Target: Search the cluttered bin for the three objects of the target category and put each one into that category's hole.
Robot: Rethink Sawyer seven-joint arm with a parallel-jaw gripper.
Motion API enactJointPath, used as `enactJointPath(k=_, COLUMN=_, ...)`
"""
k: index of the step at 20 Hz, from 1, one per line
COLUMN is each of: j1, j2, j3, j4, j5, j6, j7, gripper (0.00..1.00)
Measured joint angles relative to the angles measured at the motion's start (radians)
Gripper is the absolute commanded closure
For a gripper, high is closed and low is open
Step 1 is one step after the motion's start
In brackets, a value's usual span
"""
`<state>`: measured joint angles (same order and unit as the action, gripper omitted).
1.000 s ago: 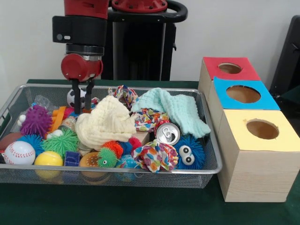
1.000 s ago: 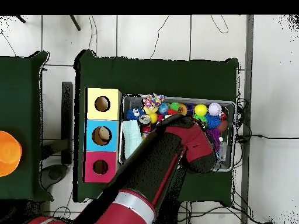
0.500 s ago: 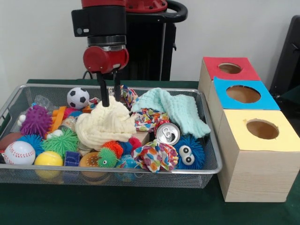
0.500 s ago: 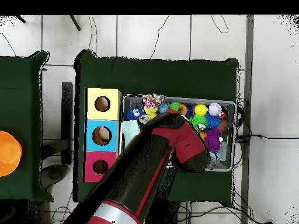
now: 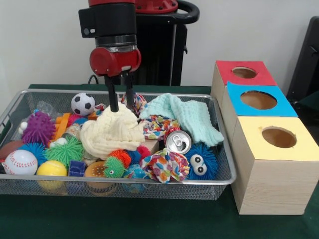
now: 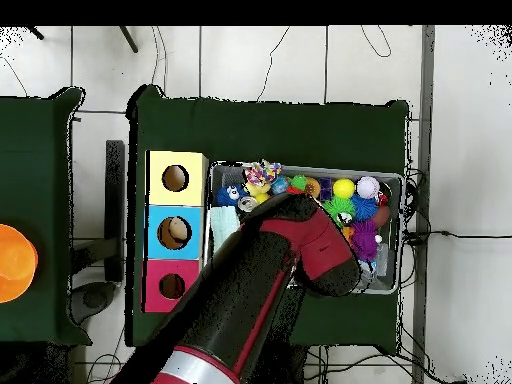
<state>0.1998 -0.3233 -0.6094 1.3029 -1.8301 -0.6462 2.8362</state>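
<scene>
Gripper [image 5: 122, 101] fingers spread, tips over the cream cloth [image 5: 110, 131] in the bin [image 5: 219, 175]. We read no lettering anywhere. A hole [image 5: 244, 72] sits in the top of each of the three boxes.

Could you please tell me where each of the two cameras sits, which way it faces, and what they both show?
Front view: across the table, facing the robot; it shows the bin, the three boxes with a hole in each top, and the arm coming down with its open gripper above a cream cloth.
Overhead view: above the table, looking straight down, base at the bottom; the red and black arm covers much of the bin.
Shared: bin, the three boxes, arm.
</scene>
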Motion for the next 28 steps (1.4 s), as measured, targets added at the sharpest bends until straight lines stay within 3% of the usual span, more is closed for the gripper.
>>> enactJointPath(k=12, j1=-0.054, j2=0.010, j3=0.015, j4=0.000, j5=0.119, j6=0.129, j7=0.000, gripper=0.00)
enactJointPath(k=17, j1=-0.092, j2=0.014, j3=0.035, j4=0.000, j5=0.162, j6=0.138, j7=0.000, gripper=0.00)
enactJointPath(k=28, j1=-0.096, j2=0.059, j3=0.049, j4=0.000, j5=0.166, j6=0.138, j7=0.000, gripper=0.00)
